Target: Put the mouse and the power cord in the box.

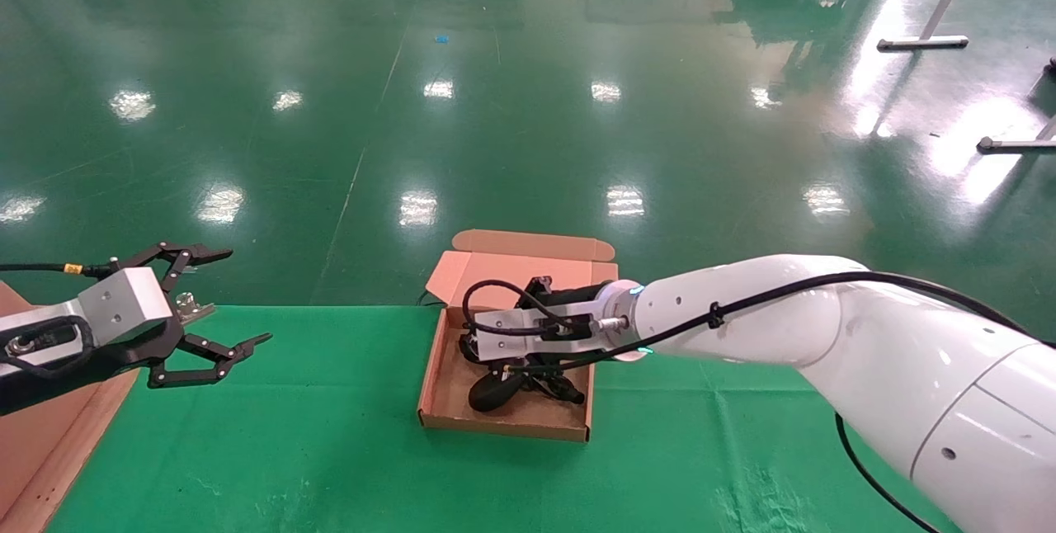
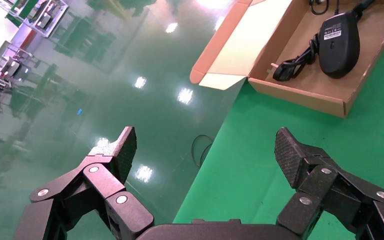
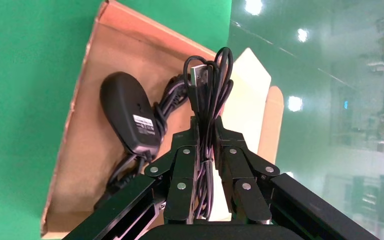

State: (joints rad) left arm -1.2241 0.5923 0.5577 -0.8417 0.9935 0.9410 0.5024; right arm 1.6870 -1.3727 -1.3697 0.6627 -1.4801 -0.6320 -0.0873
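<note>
The brown box (image 1: 503,426) lies open on the green cloth. The black mouse (image 1: 495,391) rests upside down inside it, its pale label up (image 2: 338,45) (image 3: 130,115). Beside the mouse lies a thicker black cable with a plug, the power cord (image 2: 294,62) (image 3: 169,102). My right gripper (image 3: 206,122) is over the box (image 3: 80,150), shut on the looped bundle of the mouse's thin wire (image 3: 211,75), whose USB plug sticks out past the fingertips. In the head view this gripper (image 1: 472,345) is low over the box's middle. My left gripper (image 1: 247,295) (image 2: 204,135) hovers open and empty, well left of the box.
The box's lid (image 1: 528,257) hangs open past the table's far edge over the glossy green floor. A brown cardboard piece (image 1: 41,434) lies under my left arm at the table's left edge. A thin wire loop (image 2: 200,147) hangs off the far edge.
</note>
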